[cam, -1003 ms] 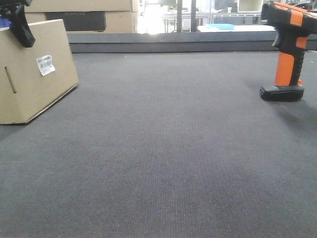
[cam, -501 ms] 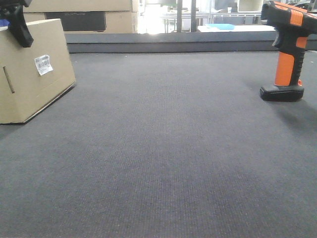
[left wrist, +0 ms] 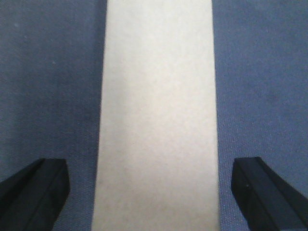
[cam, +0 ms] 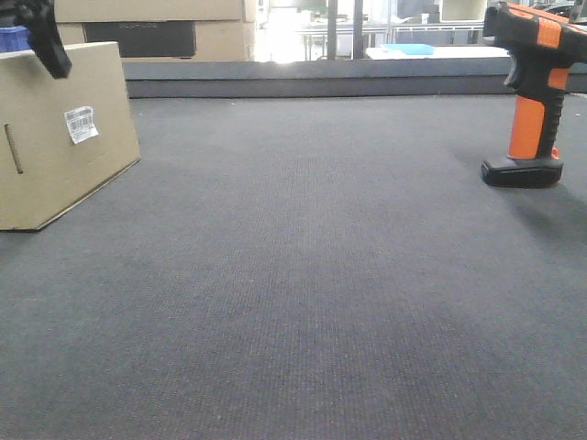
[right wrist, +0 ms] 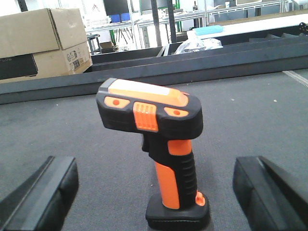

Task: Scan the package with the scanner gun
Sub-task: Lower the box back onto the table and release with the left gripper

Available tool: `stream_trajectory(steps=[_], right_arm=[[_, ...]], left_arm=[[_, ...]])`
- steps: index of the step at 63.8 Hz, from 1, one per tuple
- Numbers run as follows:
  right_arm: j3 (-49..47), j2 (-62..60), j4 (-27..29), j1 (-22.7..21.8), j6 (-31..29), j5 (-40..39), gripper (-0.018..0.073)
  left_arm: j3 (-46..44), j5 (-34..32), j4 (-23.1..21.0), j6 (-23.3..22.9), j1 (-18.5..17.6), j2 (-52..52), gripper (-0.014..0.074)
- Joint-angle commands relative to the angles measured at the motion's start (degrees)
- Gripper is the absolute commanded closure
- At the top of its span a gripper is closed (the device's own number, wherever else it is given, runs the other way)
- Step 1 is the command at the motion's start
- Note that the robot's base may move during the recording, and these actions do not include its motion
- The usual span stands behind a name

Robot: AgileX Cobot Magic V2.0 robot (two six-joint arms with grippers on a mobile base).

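The package is a tan cardboard box (cam: 55,156) with a white barcode label (cam: 81,124) on its side, resting at the far left of the dark mat. My left gripper (left wrist: 153,192) is open above the box's top face (left wrist: 156,106), with one black finger (left wrist: 33,192) on each side and mat visible in both gaps. One of its fingers (cam: 46,41) shows over the box's top edge. The orange and black scanner gun (cam: 530,101) stands upright on its base at the far right. My right gripper (right wrist: 156,192) is open, with the scanner (right wrist: 166,144) between and beyond its fingers (right wrist: 43,192), untouched.
A raised dark ledge (cam: 312,87) runs along the far edge of the mat. Large cardboard boxes (right wrist: 43,41) and shelving stand behind it. A small blue object (cam: 14,38) sits at the box's top left. Bare mat (cam: 303,275) lies between box and scanner.
The box has shifted slightly left and settled more squarely on the mat. The left finger over it has risen a little. The scanner has not moved.
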Motion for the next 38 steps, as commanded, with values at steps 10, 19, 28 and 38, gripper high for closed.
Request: stream_trajectory(steps=[10,19,28,38], right_arm=[[0.44,-0.84,-0.16,-0.01,0.10,-0.85,-0.0001],[0.44,-3.46,-0.16,-0.01,0.10,0.93,0.0034],[0.44,-8.44,-0.16,-0.01,0.10,8.49,0.0186],[0.44,-15.16,-0.19,-0.01,0.10,18.25,0.0464]], left_arm=[[-0.13,-0.77,1.93,-1.14,-0.28,-6.92,0.0018],[-0.13,-0.16,1.93,-1.14,-0.28,-11.41,0.0050],[-0.13,1.88,1.77,-1.14,-0.28,-15.01,0.0239],[0.10,4.45,1.25,-1.14,-0.28,-16.65,0.0588]])
